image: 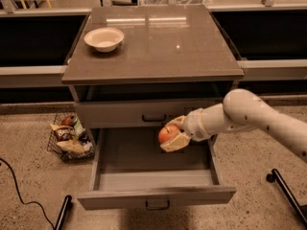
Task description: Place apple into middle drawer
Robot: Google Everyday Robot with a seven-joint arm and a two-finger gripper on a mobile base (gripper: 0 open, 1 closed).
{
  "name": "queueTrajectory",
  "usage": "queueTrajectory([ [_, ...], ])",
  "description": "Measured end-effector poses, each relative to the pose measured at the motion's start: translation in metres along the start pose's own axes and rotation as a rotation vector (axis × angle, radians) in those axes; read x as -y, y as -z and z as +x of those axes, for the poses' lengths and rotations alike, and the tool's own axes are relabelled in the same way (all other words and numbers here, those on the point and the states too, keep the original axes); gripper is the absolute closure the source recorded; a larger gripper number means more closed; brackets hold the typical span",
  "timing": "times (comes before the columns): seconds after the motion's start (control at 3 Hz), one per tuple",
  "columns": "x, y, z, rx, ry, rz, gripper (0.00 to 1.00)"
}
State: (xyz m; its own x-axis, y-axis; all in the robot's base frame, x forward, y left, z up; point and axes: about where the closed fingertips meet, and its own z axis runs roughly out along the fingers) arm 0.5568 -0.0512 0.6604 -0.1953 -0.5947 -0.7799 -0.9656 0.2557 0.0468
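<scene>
Camera view: the gripper [173, 133] hangs over the wide grey wooden middle drawer [152, 180], its fingers [176, 143] clamped on the small round red-orange apple [167, 134].

Risk: if released at this height, the apple may bounce or roll.

Clearance: open tray lies below the fingers. The closed grey upper drawer front [120, 114] is just behind them.

Gripper [171, 137] hanging before the grey cabinet [192, 56] front. Speckled floor [29, 181] spreading below it; wire basket [53, 150] (snack packets [64, 134] inside) sitting well left; light streaks [144, 19] glaring on the cabinet top, above and behind.

Tool [172, 134] grips apple [167, 133], seemingly above open middle drawer [139, 158].
</scene>
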Motion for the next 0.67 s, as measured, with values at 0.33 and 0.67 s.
queueTrajectory([
  [0.33,-0.0014,-0.05,0.0584,0.028,-0.061,0.004,1.0],
  [0.67,-0.0014,-0.0502,0.0585,0.028,-0.061,0.004,1.0],
])
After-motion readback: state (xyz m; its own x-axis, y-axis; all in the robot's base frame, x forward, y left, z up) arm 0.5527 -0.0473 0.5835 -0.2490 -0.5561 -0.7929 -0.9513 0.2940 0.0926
